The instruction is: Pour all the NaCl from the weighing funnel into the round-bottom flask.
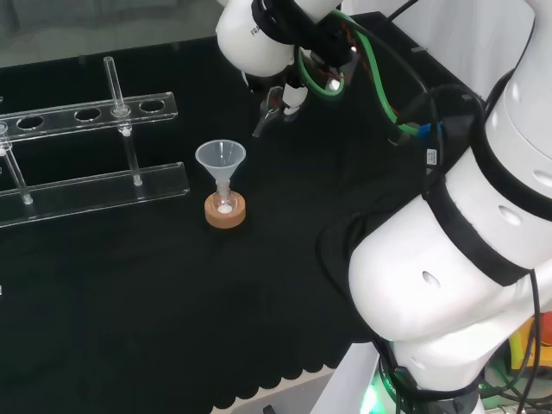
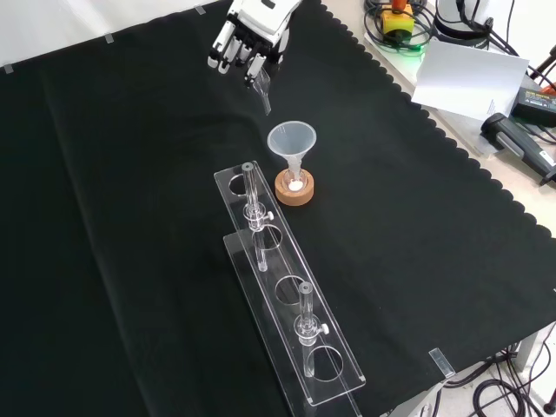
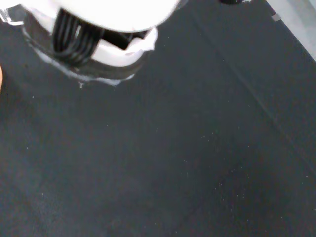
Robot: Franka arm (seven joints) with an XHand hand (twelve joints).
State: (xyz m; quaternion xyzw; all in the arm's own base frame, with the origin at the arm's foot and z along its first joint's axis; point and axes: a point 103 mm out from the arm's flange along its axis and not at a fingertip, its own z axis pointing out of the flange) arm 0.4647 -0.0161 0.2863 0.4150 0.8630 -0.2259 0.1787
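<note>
hand: the hand (image 2: 248,39) hung above the cloth (image 2: 130,217) near its far edge in the front view, fingers curled round a small clear piece, apparently the weighing funnel (image 2: 263,89), whose stem pointed down

weighing funnel: held in the air, apart from the glass funnel (image 2: 292,139) and up-left of it in the front view; contents too small to tell

round-bottom flask: the flask (image 1: 225,205) sat on a cork ring (image 1: 225,212) mid-cloth, glass funnel in its neck, white powder visible at the bottom

rack: a clear acrylic rack (image 2: 287,295) lay just beside the cork ring, toward the near edge in the front view

handling: judged light, stiff, slippery, fragile; best pinched at the wide body, stem left free

risk: the tall funnel-on-flask stack looked easy to knock over
</note>
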